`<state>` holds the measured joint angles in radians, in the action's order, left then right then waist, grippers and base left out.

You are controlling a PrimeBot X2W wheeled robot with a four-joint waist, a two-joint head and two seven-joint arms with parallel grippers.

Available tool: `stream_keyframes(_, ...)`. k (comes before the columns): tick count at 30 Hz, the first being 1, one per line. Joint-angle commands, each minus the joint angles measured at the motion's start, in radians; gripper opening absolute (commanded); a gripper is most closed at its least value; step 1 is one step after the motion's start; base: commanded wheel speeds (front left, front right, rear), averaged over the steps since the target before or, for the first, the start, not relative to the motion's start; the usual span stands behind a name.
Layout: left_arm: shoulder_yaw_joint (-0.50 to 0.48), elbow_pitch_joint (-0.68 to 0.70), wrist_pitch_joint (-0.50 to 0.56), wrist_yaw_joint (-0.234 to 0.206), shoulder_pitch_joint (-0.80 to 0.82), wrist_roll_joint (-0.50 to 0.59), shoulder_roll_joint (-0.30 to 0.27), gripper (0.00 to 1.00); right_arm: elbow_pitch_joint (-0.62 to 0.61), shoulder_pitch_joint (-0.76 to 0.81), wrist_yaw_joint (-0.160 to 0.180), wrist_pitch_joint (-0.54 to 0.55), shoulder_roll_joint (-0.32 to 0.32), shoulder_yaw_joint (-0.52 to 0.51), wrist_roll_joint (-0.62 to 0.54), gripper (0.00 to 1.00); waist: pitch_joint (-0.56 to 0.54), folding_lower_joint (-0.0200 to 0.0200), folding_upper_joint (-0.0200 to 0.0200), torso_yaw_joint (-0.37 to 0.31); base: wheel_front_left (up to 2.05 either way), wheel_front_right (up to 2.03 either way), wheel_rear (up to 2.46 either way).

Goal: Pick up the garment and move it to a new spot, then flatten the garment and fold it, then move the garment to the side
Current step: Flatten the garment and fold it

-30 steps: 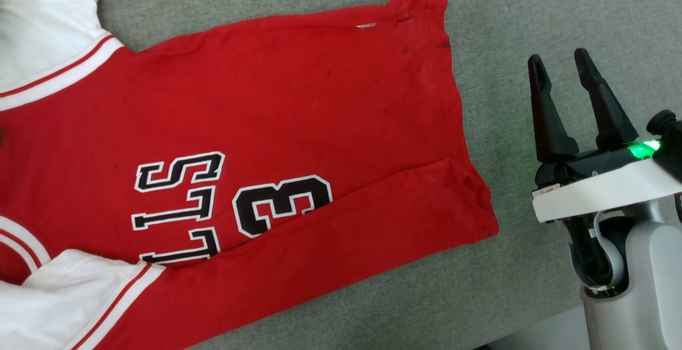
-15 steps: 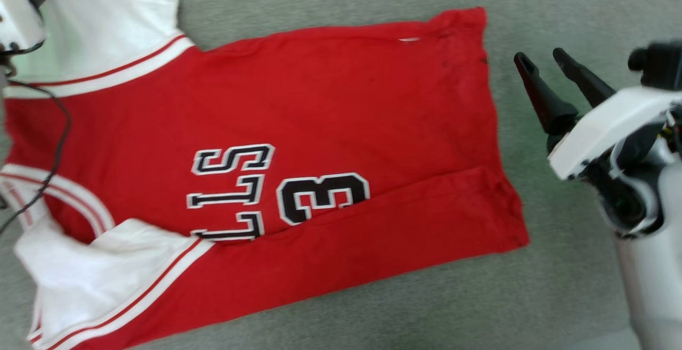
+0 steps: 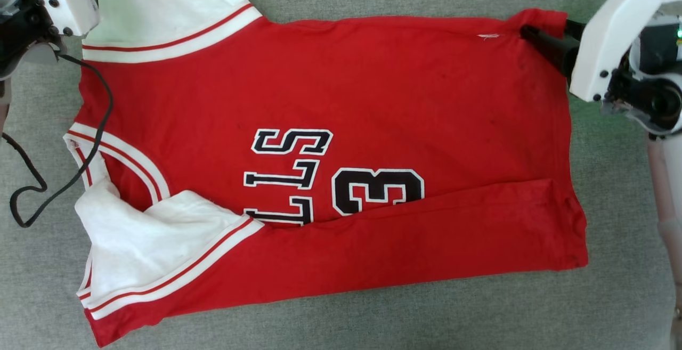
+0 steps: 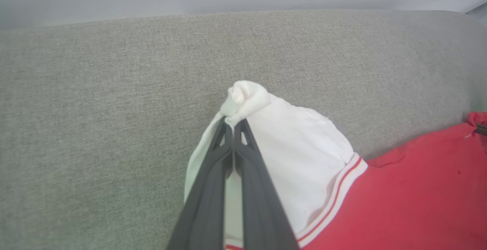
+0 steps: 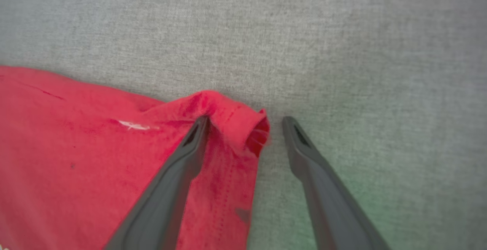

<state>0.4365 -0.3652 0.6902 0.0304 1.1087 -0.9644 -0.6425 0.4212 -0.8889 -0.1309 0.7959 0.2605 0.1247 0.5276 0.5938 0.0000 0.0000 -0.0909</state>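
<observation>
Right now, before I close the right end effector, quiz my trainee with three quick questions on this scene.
1. True or false: the left end effector is shut on a white sleeve of the red jersey-style shirt with black lettering.
2. The right end effector is: A) shut on the collar; B) open, straddling the shirt's hem corner; C) open above the lettering.
3. Fill in: the shirt lies on a ___ woven fabric surface.
Key: 1 true; 2 B; 3 grey.

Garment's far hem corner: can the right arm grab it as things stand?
Likely yes: the open right tool straddles the garment's raised hem corner, with nothing in the way.
</observation>
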Motion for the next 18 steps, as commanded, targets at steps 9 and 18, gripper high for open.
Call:
stream_keyframes(9, 0.001, -0.007, -0.043, 0.022, -0.021, -0.004, 0.009, 0.00, 0.077, -0.013, 0.000, 0.148, -0.002, 0.072, -0.021, 0.00, -0.036, 0.0000, 0.0000, 0.015, 0.00, 0.00, 0.00)
stream_keyframes(18, -0.049, 0.042, -0.165, 0.027, -0.167, -0.039, -0.004, 0.00, -0.061, 0.062, 0.001, 0.063, 0.053, 0.027, -0.013, 0.00, -0.141, 0.0000, 0.0000, 0.041, 0.00, 0.00, 0.00)
